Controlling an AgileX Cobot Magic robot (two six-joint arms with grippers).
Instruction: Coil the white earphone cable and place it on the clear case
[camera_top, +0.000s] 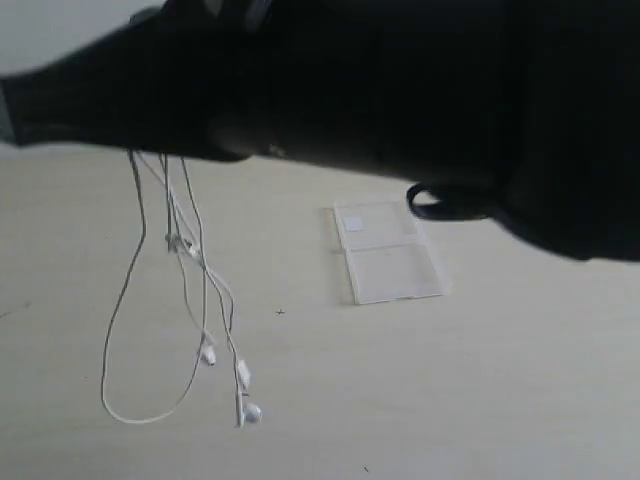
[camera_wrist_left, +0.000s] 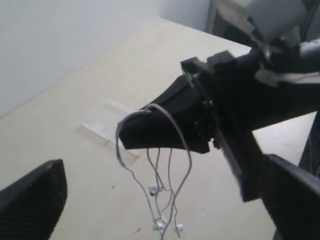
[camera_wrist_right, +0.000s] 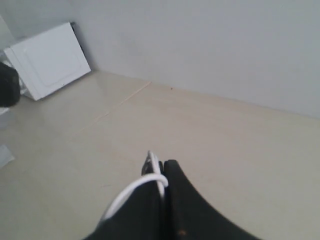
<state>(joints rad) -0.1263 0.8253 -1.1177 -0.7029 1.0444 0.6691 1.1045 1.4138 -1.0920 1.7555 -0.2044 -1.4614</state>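
Right wrist view — right gripper (camera_wrist_right: 164, 171) aloft, pinching white earphone cable (camera_wrist_right: 145, 179)

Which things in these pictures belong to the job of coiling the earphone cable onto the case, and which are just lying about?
Belong to the job:
white earphone cable, hanging from the shut right gripper
clear case, flat on the table

Just lying about:
white box by the wall
black cable loop on the arm
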